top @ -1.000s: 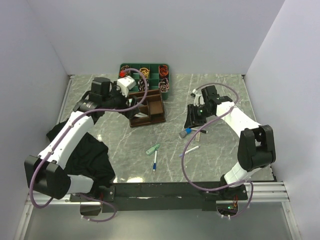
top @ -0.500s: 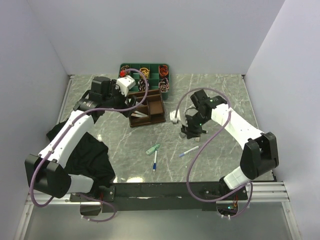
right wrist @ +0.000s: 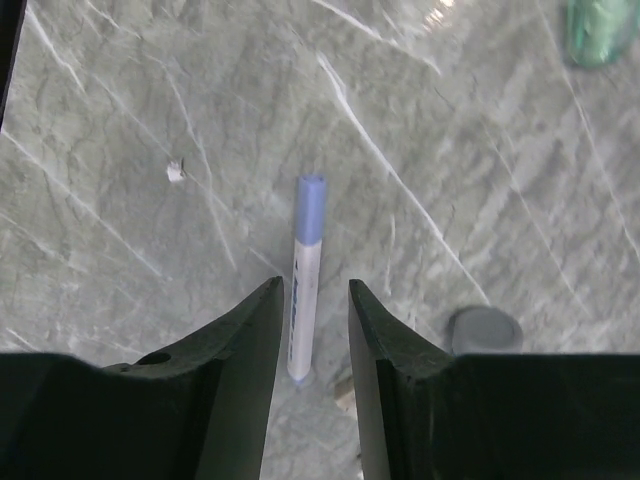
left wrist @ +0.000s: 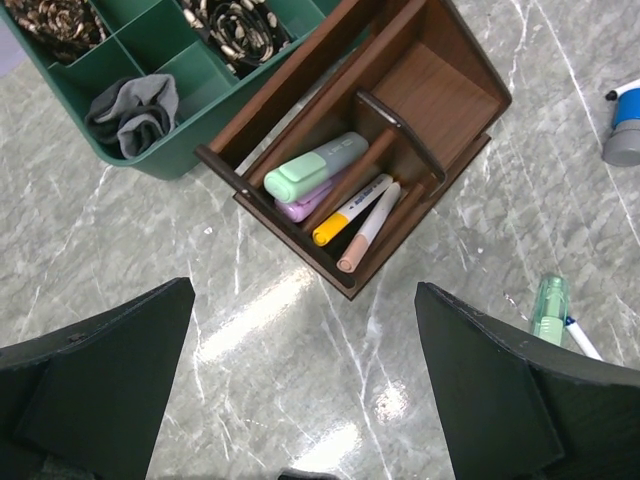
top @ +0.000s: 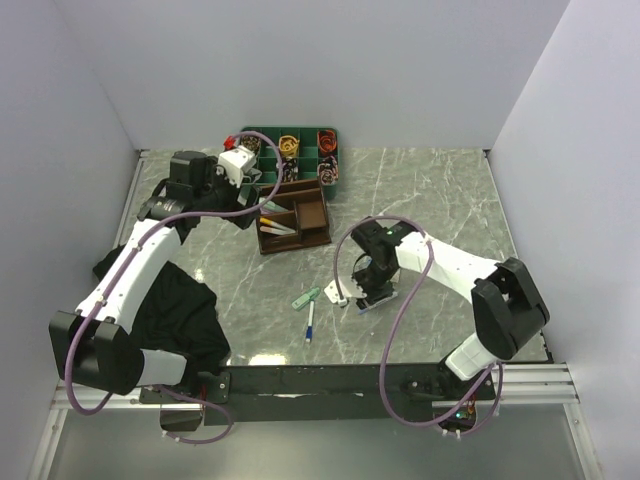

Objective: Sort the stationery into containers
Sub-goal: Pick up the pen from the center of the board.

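In the right wrist view a white pen with a blue cap (right wrist: 305,270) lies flat on the marble. My right gripper (right wrist: 315,284) hangs over its lower end, a finger on each side, with a gap left. The short grey-blue cylinder (right wrist: 483,328) lies just behind that gripper. The dark brown organiser (left wrist: 440,110) holds a mint highlighter (left wrist: 315,165), a lilac bar (left wrist: 300,208), a yellow-capped pen (left wrist: 350,212) and a pink-capped pen (left wrist: 368,230). My left gripper (left wrist: 303,290) is wide open and empty, back from the organiser's near corner. A mint-green clip (top: 306,297) and another white and blue pen (top: 310,325) lie loose.
A green divided tray (top: 332,135) with hair ties and bands stands behind the organiser (top: 293,215). A black cloth (top: 170,310) lies under the left arm. The right gripper (top: 368,292) is low at mid-table, the left gripper (top: 250,185) near the organiser's left side.
The right arm has moved toward the near side of the table and come down over the white pen. The left gripper has drawn back from the organiser.
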